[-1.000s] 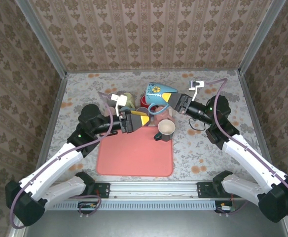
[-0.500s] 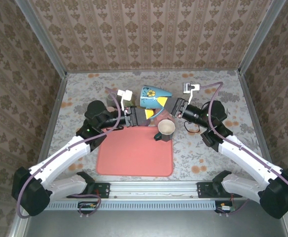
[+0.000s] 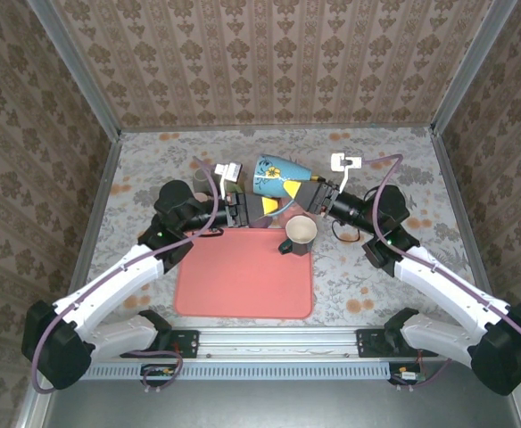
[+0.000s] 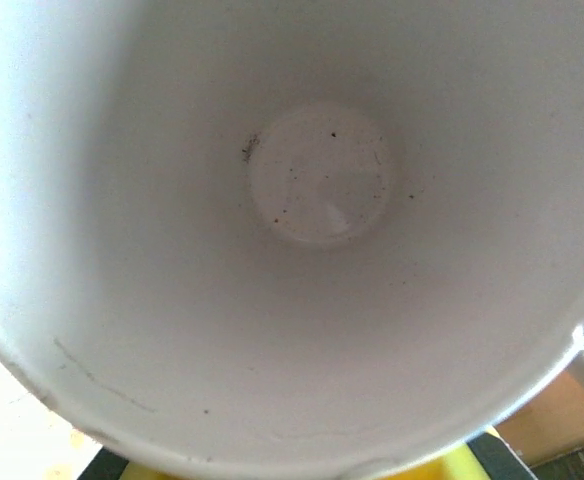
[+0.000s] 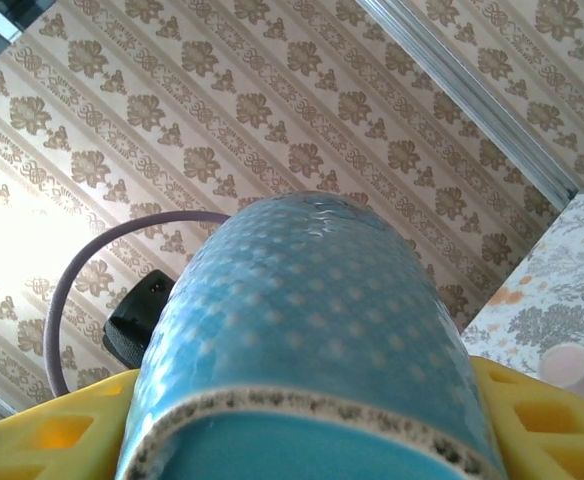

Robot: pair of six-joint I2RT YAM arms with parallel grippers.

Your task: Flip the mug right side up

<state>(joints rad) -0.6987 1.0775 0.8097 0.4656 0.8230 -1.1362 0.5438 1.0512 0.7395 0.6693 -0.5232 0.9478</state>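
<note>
The blue mug [image 3: 277, 176] is hanging on its side in the air over the far edge of the red mat [image 3: 243, 276]. The left gripper [image 3: 260, 205] is pinching its handle, jaws nearly closed. The right gripper [image 3: 301, 191] is straddling the base end between yellow fingers, and I cannot tell whether it is pressing. If it is loosening, the handle pinch is risking a slip onto the brown cup [image 3: 301, 232] at the mat's far right corner.
</note>
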